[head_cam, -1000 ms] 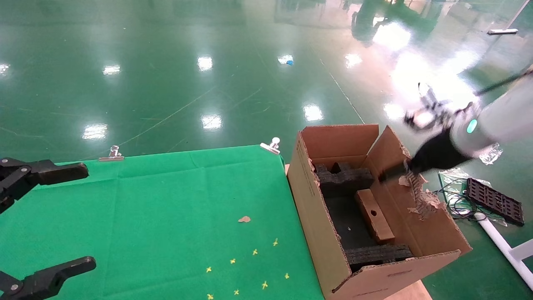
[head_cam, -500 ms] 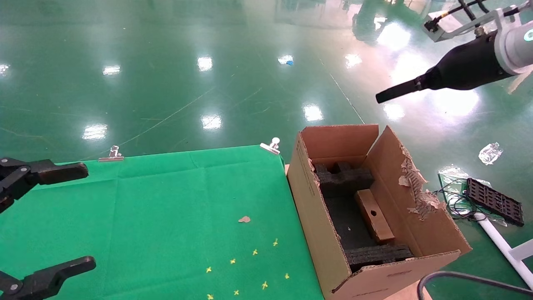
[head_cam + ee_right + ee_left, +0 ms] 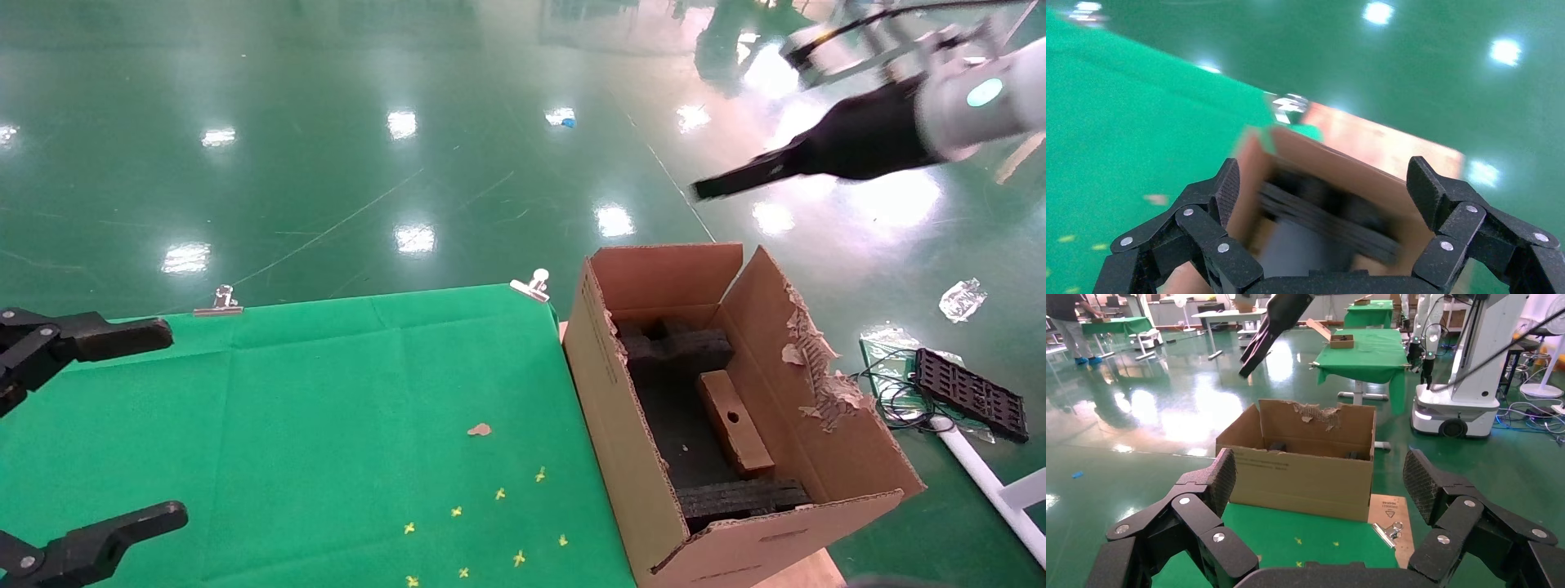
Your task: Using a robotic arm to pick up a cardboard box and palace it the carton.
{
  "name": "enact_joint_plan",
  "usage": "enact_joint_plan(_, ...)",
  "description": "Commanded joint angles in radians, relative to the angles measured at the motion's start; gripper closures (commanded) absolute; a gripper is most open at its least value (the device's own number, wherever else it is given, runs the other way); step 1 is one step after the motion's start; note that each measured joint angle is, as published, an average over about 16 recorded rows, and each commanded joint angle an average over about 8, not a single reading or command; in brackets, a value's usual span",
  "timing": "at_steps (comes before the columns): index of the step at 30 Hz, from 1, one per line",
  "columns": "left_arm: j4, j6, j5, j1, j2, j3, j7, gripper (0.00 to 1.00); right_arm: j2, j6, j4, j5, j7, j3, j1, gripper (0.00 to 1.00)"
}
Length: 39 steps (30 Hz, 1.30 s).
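While my right tool (image 3: pixel 707 186) hangs released and empty above the far end of the carton (image 3: pixel 645 457), the cardboard box (image 3: pixel 734 423) lies inside it on black foam (image 3: pixel 674 351), against the torn right wall. The carton stands at the bench's (image 3: pixel 327 425) right edge. My left tool (image 3: pixel 167 420) waits spread wide over the bench's near-left corner.

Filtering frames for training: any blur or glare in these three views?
Head view: ceiling-light glare on the glossy green floor; the white-tubed right arm's black gripper is motion-smeared. Right wrist view: the large brown corrugated carton is heavily blurred, the fingers sharp. Left wrist view: crisp, with floor reflections.
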Motion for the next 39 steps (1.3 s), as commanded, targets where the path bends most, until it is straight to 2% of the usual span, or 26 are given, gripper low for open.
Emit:
enact_joint_plan(1, 0.000, 0.000, 0.000, 0.000, 0.000, 0.000, 0.000, 0.00, 0.006, -0.008, 0.034, 0.015, -0.015, 0.040, -0.037, 0.00)
enact_joint_plan(39, 0.000, -0.001, -0.001, -0.001, -0.001, 0.002, 0.001, 0.00, 0.131, -0.174, 0.746, 0.338, -0.325, 0.873, -0.814, 0.00)
